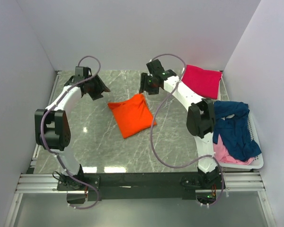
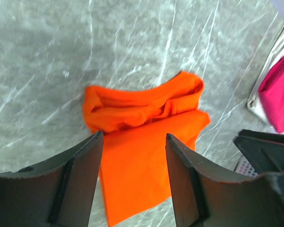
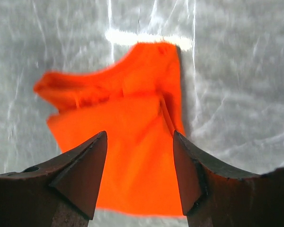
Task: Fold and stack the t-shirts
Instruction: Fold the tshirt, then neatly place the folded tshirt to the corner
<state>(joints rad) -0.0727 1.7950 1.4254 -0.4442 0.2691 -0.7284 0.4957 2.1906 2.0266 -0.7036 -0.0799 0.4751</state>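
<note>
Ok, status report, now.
Left gripper open, empty. Right gripper open, empty. Orange tee folded, centre; magenta tee folded, far right. Nothing in the way.

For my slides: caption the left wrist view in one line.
Open left gripper hovers over a folded orange t-shirt on the marble table, magenta t-shirt at right edge.

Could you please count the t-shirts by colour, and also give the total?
Orange t-shirt, folded on the table: 1
Magenta t-shirt, folded at the far right: 1
Navy blue t-shirt, in the white basket: 1
Pale pink t-shirt, under the navy one: 1
Total: 4, as far as the basket pile shows.
</note>
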